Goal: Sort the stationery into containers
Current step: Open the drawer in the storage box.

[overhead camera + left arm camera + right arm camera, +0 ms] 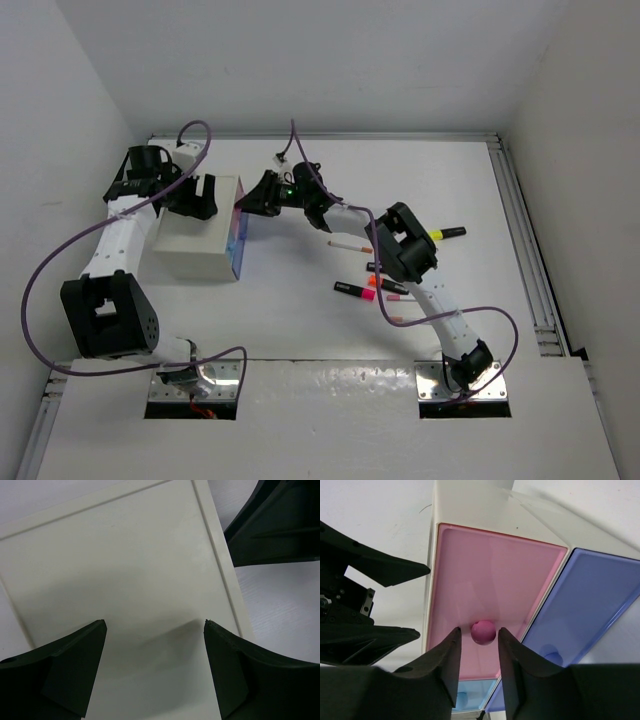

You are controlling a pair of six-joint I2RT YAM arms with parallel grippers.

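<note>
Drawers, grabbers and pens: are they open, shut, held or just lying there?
Pink drawer: shut.
Blue drawer: shut.
Left gripper: open, over the cabinet.
Right gripper: open, fingers either side of the pink knob.
Pens: loose on the table, not held.

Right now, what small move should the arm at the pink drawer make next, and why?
Probably shut the right pincer on the pink knob: it flanks the knob without clamping it, and the pink drawer looks closed.
</note>
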